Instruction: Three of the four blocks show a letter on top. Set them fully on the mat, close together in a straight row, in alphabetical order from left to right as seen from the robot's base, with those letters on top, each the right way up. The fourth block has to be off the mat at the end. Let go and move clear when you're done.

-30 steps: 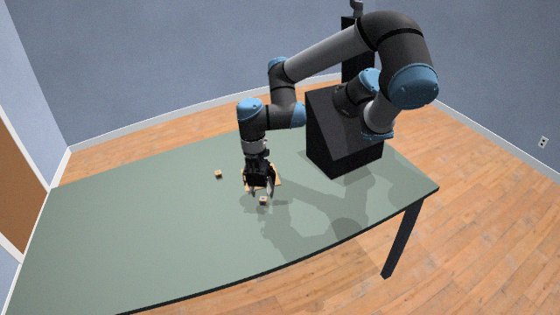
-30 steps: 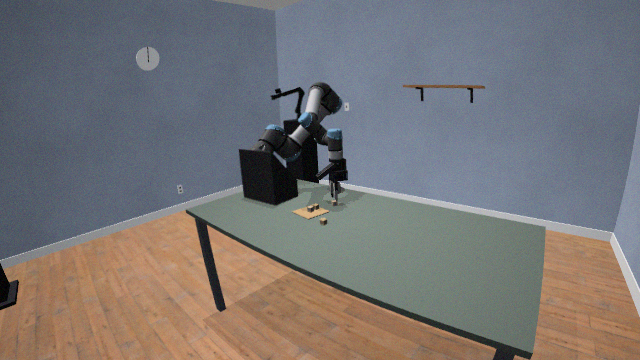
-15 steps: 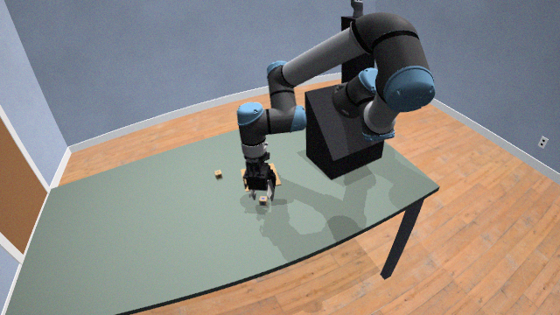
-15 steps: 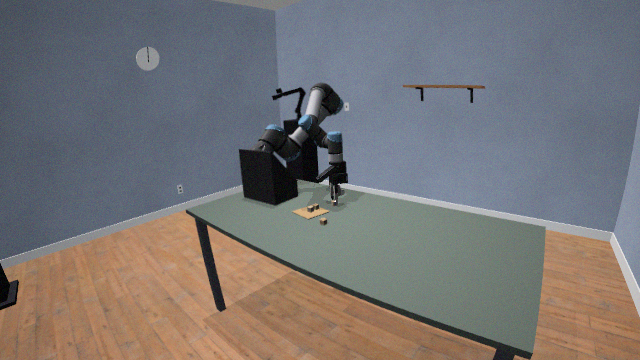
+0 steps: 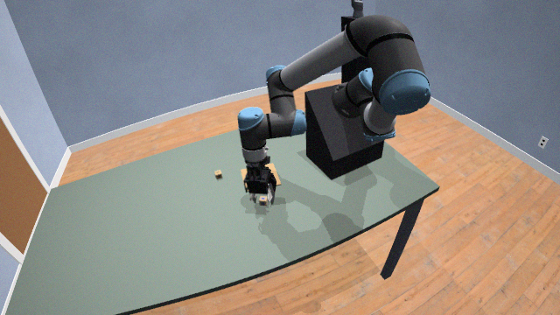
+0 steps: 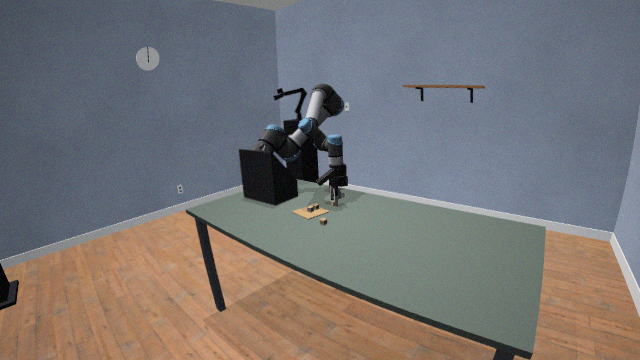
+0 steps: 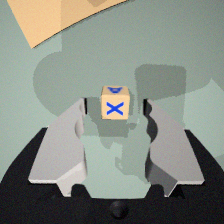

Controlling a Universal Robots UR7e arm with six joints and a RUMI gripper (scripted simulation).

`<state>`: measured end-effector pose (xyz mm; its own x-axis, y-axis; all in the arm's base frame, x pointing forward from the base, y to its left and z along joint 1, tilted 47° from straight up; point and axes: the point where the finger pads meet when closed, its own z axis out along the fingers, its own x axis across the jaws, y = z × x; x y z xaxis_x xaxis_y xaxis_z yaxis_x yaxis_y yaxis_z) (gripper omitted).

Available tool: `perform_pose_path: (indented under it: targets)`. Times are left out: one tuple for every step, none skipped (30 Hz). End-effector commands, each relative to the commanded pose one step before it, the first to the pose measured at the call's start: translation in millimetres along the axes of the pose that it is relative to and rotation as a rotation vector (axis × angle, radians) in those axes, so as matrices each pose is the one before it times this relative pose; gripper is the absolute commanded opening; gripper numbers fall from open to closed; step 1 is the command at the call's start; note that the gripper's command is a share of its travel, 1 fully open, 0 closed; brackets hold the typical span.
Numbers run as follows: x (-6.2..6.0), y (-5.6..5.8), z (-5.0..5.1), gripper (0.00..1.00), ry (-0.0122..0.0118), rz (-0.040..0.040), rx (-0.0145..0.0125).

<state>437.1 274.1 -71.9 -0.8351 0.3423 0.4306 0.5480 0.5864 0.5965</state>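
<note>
1. On the green table (image 5: pixel 131 245) in a blue-walled room, we hover our gripper (image 7: pixel 115 112) over the X block (image 7: pixel 115 106), which stands off the mat (image 5: pixel 275 173), just beside it.
2. Our fingers straddle the block, spread and gripping nothing.
3. We judge the descent should stay centred, faces square to the pads, before we squeeze.
4. The block's top reads a blue "X"; a side mark is partly visible, unreadable.
5. Farther off, another block (image 5: pixel 218 174) lies well apart from the mat.
</note>
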Motion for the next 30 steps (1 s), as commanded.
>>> perform_pose_path:
  targets:
    - [-0.46,0.25,0.65,0.37,-0.00123,-0.00020,-0.00055]
    - [0.00,0.00,0.00,0.37,0.00000,0.00000,0.00000]
    - [0.00,0.00,0.00,0.37,0.00000,0.00000,0.00000]
    - [0.00,0.00,0.00,0.37,0.00000,0.00000,0.00000]
    - [0.00,0.00,0.00,0.37,0.00000,0.00000,0.00000]
    - [0.00,0.00,0.00,0.37,0.00000,0.00000,0.00000]
    - [0.00,0.00,0.00,0.37,0.00000,0.00000,0.00000]
    - [0.00,0.00,0.00,0.37,0.00000,0.00000,0.00000]
    - [0.00,0.00,0.00,0.37,0.00000,0.00000,0.00000]
    - [0.00,0.00,0.00,0.37,0.00000,0.00000,0.00000]
    - [0.00,0.00,0.00,0.37,0.00000,0.00000,0.00000]
    - [0.00,0.00,0.00,0.37,0.00000,0.00000,0.00000]
    - [0.00,0.00,0.00,0.37,0.00000,0.00000,0.00000]
    - [0.00,0.00,0.00,0.25,0.00000,0.00000,0.00000]
    - [0.00,0.00,0.00,0.25,0.00000,0.00000,0.00000]
    - [0.00,0.00,0.00,0.25,0.00000,0.00000,0.00000]
    - [0.00,0.00,0.00,0.25,0.00000,0.00000,0.00000]
    - [0.00,0.00,0.00,0.25,0.00000,0.00000,0.00000]
    - [0.00,0.00,0.00,0.25,0.00000,0.00000,0.00000]
    - [0.00,0.00,0.00,0.25,0.00000,0.00000,0.00000]
    - [0.00,0.00,0.00,0.25,0.00000,0.00000,0.00000]
    - [0.00,0.00,0.00,0.25,0.00000,0.00000,0.00000]
    - [0.00,0.00,0.00,0.25,0.00000,0.00000,0.00000]
    - [0.00,0.00,0.00,0.25,0.00000,0.00000,0.00000]
    - [0.00,0.00,0.00,0.25,0.00000,0.00000,0.00000]
    - [0.00,0.00,0.00,0.25,0.00000,0.00000,0.00000]
    - [0.00,0.00,0.00,0.25,0.00000,0.00000,0.00000]
    - [0.00,0.00,0.00,0.25,0.00000,0.00000,0.00000]
    - [0.00,0.00,0.00,0.25,0.00000,0.00000,0.00000]
    - [0.00,0.00,0.00,0.25,0.00000,0.00000,0.00000]
